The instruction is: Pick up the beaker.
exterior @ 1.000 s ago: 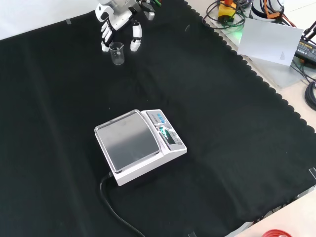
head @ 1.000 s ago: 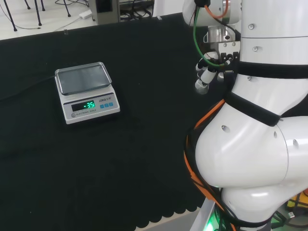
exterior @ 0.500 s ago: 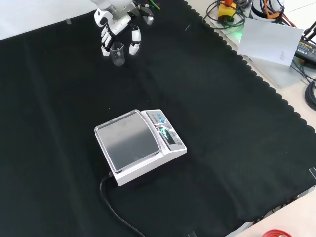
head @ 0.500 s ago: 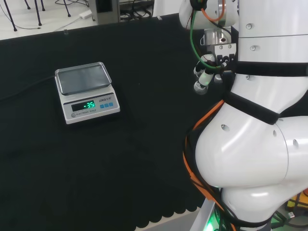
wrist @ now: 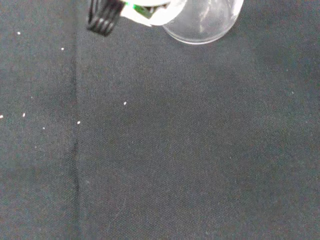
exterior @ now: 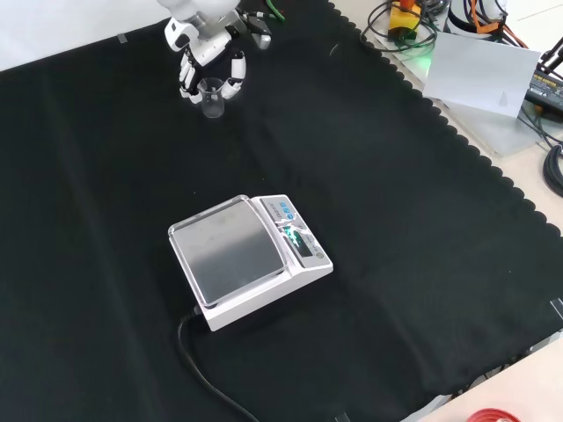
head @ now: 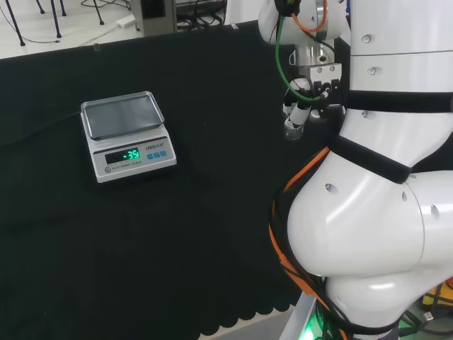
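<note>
A small clear glass beaker point(exterior: 210, 95) stands upright on the black cloth near the far edge in the front view. The black and white hand point(exterior: 204, 48) comes down over it from above. Its fingers point(exterior: 186, 81) are on the beaker's left and its thumb point(exterior: 235, 72) on the right, both curled in close against the glass. In the wrist view the beaker point(wrist: 204, 20) sits close to the palm, with a part of the hand point(wrist: 145, 11) against its rim. The head view has the hand point(head: 300, 105) just left of the arm's white links.
A white digital scale point(exterior: 246, 255) with a steel pan sits mid-cloth in the front view, its black cable point(exterior: 201, 369) trailing toward the near edge. The same scale point(head: 127, 136) is left of the arm in the head view. Cables and a grey sheet point(exterior: 482, 75) lie beyond the cloth's scalloped right edge.
The thumb and fingers have drawn in toward the beaker's sides, and the hand has shifted slightly left in the head view. The beaker stays where it was on the cloth.
</note>
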Robot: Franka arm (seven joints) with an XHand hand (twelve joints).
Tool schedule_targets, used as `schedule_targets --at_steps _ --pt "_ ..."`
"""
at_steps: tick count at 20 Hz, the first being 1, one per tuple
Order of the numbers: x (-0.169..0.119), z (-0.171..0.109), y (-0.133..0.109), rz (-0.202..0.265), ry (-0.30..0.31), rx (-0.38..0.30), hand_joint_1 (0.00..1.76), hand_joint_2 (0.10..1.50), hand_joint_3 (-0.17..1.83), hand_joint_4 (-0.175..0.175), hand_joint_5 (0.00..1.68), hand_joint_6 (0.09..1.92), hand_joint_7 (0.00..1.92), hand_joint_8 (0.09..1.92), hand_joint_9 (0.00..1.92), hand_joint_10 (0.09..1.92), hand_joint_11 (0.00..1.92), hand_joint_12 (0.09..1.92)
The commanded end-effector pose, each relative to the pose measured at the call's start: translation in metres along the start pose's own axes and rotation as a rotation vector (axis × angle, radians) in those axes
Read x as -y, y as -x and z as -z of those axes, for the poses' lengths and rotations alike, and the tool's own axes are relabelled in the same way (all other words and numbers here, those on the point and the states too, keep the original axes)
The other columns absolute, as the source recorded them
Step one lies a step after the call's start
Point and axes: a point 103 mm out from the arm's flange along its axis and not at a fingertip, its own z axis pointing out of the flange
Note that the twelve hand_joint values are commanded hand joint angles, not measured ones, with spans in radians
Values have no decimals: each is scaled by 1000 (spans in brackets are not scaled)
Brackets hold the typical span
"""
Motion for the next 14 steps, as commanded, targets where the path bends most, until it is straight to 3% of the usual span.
schedule_targets --at_steps 1,12,14 --pt "-2 -1 -4 3 30 9 1087 768 705 -68 611 823 428 683 880 648 653 1197" --pt "0 12 -6 10 33 43 1181 814 723 -91 710 919 545 711 955 709 852 1054" --pt "3 19 -5 15 34 47 1134 1016 379 -146 757 1167 561 723 950 748 860 1050"
